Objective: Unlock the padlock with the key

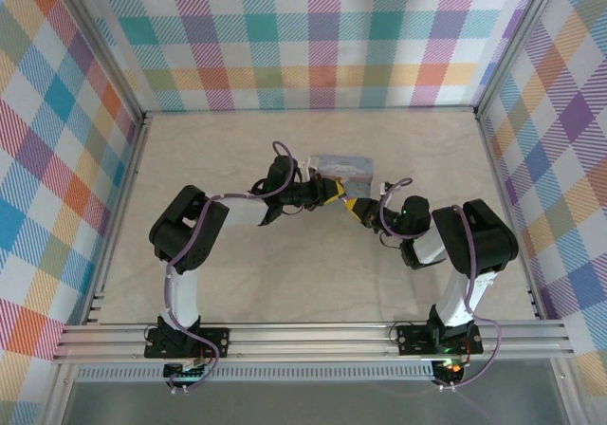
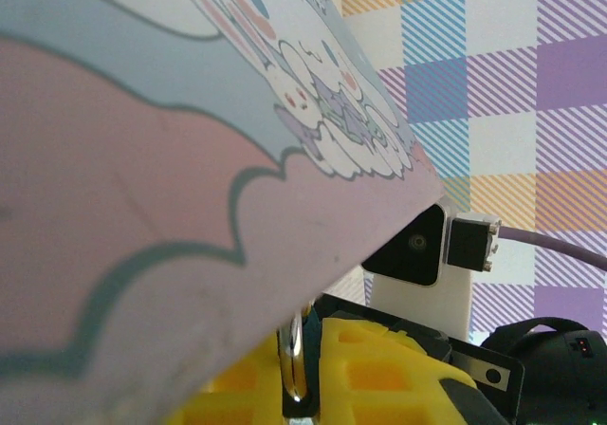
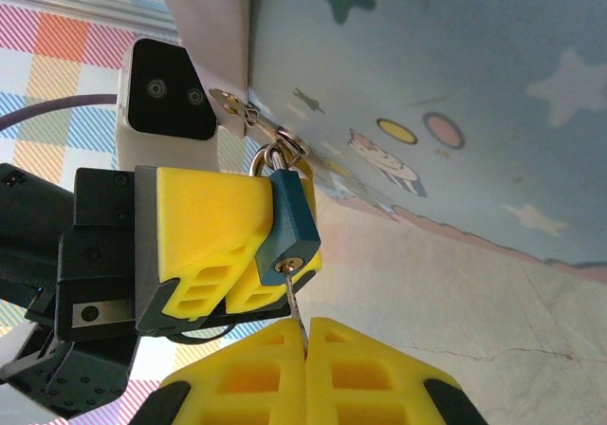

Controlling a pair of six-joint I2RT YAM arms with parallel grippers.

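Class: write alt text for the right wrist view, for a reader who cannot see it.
A thin pale metal key, pinched in the shut yellow right gripper, sits in the keyhole of a small dark teal padlock. The yellow left gripper clamps the padlock, whose shackle hangs from a metal ring on a pale blue cartoon-printed box.

We see the padlock (image 3: 287, 224), a small dark teal block with a silvery shackle (image 3: 269, 162), hanging upright with its keyhole face turned downward. The shackle looks closed and passes through a metal ring (image 3: 287, 146) at the edge of the box (image 3: 455, 83). The padlock's body sits pinched in the left gripper (image 3: 266, 254). The key (image 3: 297, 307) (a thin pale sliver, little of it showing) stands vertical, tip in the keyhole, lower end clamped in the right gripper (image 3: 305, 328)
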